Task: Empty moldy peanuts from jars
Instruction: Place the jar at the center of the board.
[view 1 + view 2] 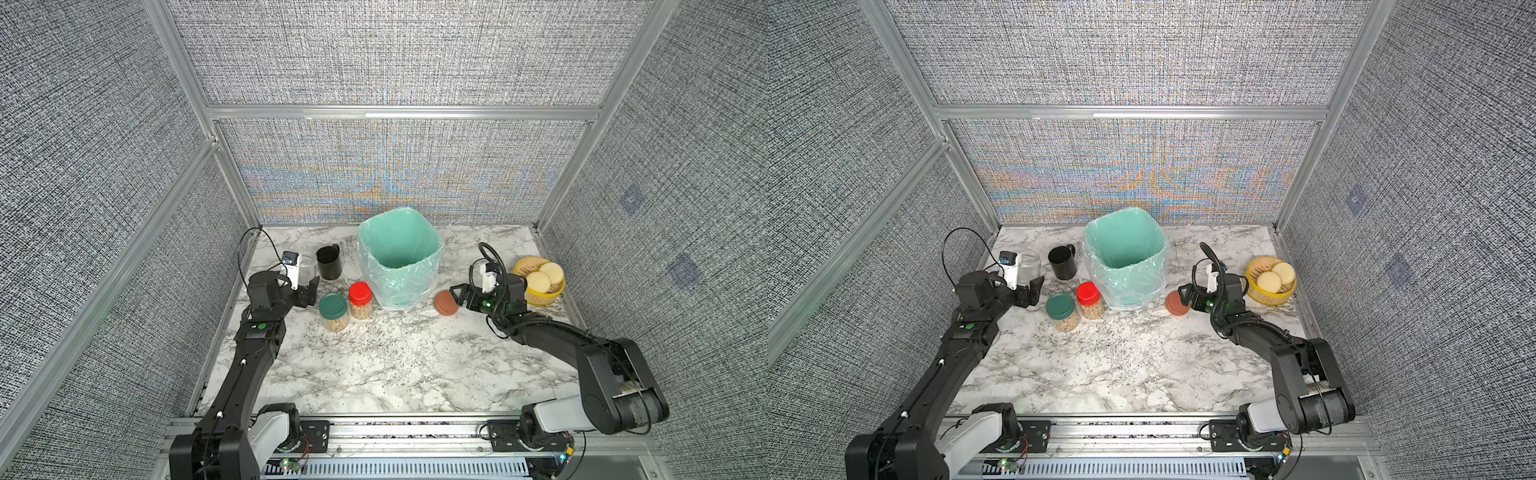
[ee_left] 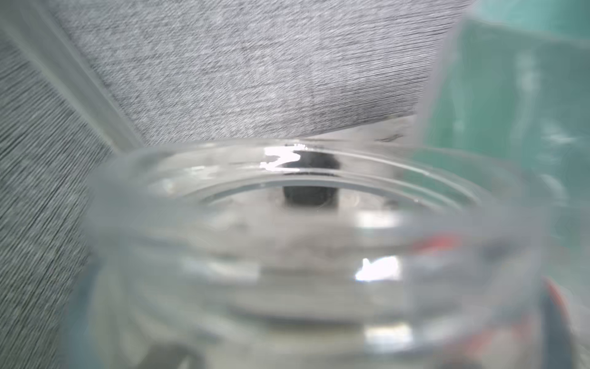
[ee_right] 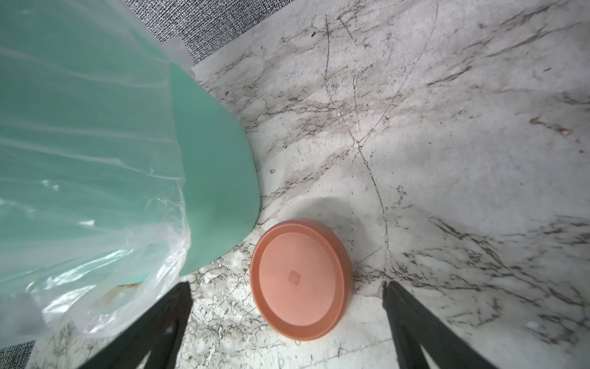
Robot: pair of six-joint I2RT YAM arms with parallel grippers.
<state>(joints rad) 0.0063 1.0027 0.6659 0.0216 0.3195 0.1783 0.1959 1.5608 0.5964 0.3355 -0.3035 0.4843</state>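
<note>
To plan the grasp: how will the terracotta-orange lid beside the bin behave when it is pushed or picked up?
The terracotta-orange lid looks like thin moulded plastic: probably light and stiff. Lying low on the smooth marble table, it would likely slide when pushed, not tip. Its smooth rim may slip in the open right gripper.
</note>
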